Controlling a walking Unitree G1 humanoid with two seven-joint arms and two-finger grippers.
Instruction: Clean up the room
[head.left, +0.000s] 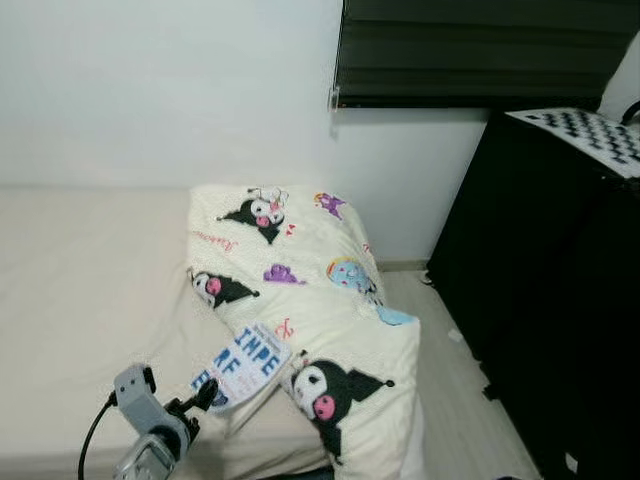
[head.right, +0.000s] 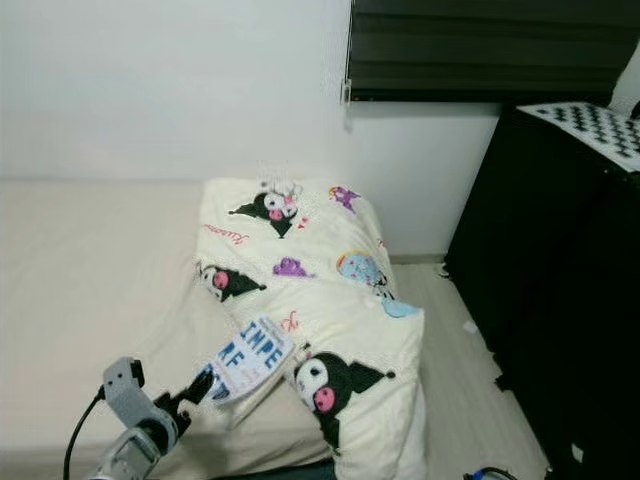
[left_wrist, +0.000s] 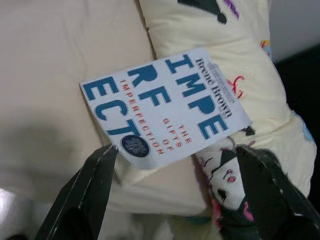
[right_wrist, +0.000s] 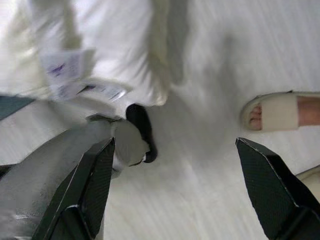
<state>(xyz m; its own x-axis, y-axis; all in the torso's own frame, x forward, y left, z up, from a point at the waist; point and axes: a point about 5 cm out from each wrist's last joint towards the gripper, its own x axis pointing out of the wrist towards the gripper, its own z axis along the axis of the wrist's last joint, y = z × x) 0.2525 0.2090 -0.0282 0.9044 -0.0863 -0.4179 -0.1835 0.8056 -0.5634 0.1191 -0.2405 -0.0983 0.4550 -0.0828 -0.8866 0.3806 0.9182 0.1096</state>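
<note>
A white book (head.left: 243, 365) with big blue letters lies on the near edge of a cream cartoon-print pillow (head.left: 310, 270) on the bed (head.left: 90, 270). My left gripper (head.left: 205, 393) hovers just in front of the book's near corner. In the left wrist view the left gripper (left_wrist: 176, 150) is open, its fingers (left_wrist: 95, 185) spread wide to either side of the book (left_wrist: 165, 105) and not touching it. My right gripper (right_wrist: 175, 144) hangs open over the floor with nothing between its fingers.
A tall black cabinet (head.left: 540, 280) with a checkerboard sheet (head.left: 590, 135) on top stands at the right, with a strip of pale floor (head.left: 450, 400) between it and the bed. A person's foot in a beige sandal (right_wrist: 280, 112) is on the floor near my right gripper. White bedding (right_wrist: 100, 50) hangs there.
</note>
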